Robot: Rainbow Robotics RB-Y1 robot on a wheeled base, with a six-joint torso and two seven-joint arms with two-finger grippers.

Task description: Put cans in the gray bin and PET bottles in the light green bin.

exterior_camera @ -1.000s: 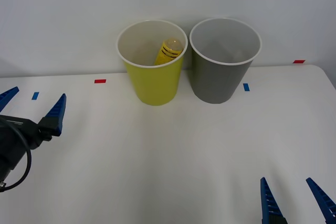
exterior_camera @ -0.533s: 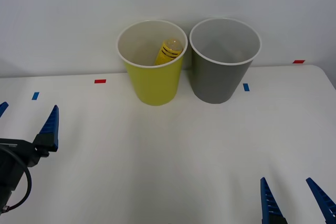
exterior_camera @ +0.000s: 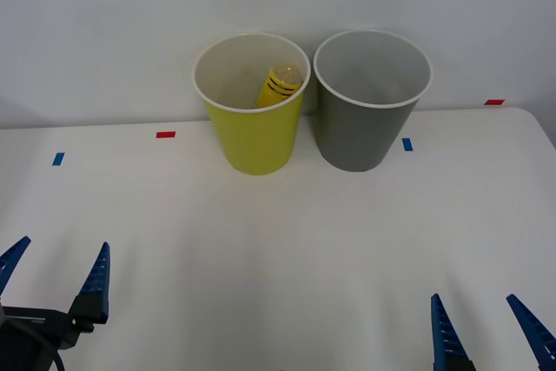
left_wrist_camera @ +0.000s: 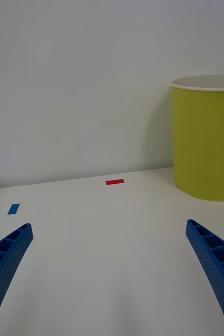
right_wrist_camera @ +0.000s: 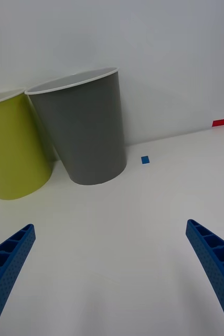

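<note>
Resting on the white table, the light green bin and gray bin stand side by side at its far edge. My left gripper and right gripper hover near me, fingers spread, empty. Smallest, the PET bottle leans inside the light green bin.

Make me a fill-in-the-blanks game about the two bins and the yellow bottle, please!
1. The yellow bottle is inside the ____ bin.
2. The gray bin stands on the robot's ____ side of the light green bin.
3. The left gripper and the right gripper are both ____, holding nothing.
4. The table is ____ in colour.

Missing words: light green; right; open; white
</note>
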